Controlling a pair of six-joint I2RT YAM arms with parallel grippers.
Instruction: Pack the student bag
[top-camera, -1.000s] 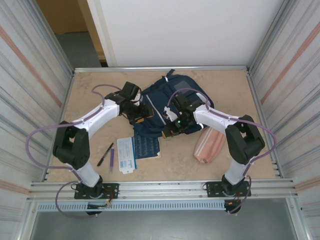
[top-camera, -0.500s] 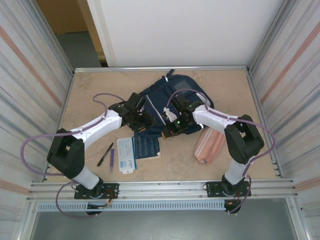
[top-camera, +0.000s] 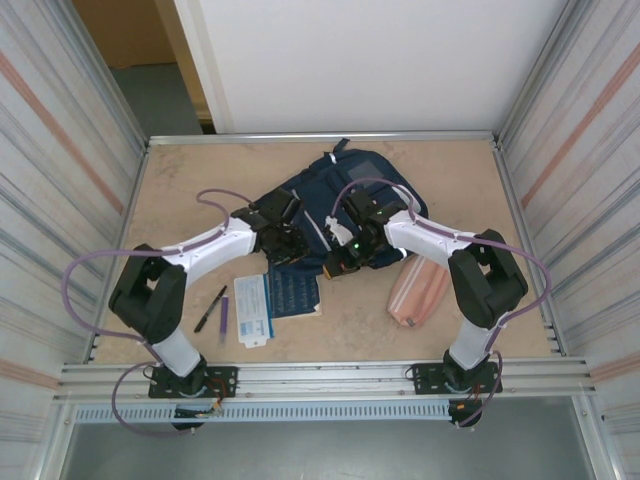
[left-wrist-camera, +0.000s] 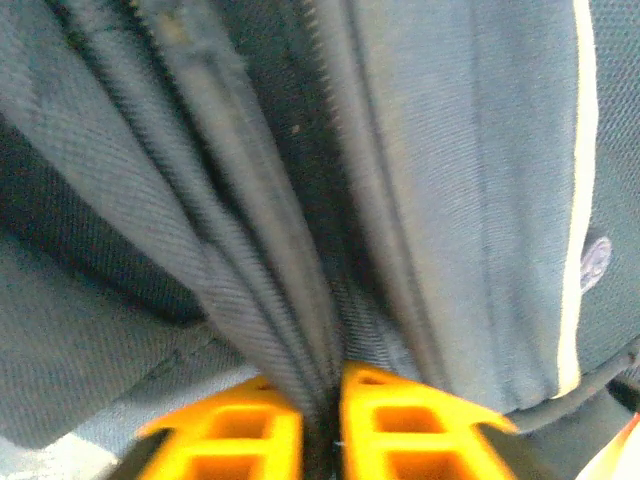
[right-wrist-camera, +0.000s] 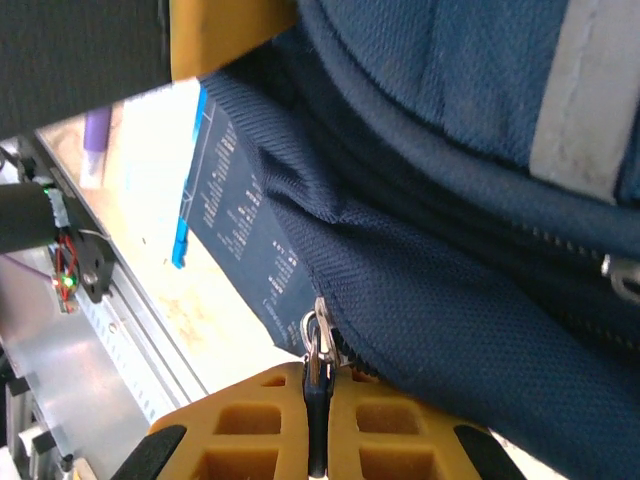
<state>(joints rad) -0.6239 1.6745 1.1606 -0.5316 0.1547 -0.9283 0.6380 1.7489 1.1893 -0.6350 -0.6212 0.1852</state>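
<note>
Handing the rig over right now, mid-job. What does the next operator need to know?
Left gripper: shut on a fold of the student bag beside its zip.
Right gripper: shut on the zip pull.
The bag lies flat on the table. A pink pouch, dark booklet, white-and-blue packet, black pen and purple pen lie outside it, on its near side.
Done: both grips set.
Left: run the zip open, then load the loose items.

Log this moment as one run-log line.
left gripper: shut on student bag fabric | right gripper: shut on zipper pull
</note>
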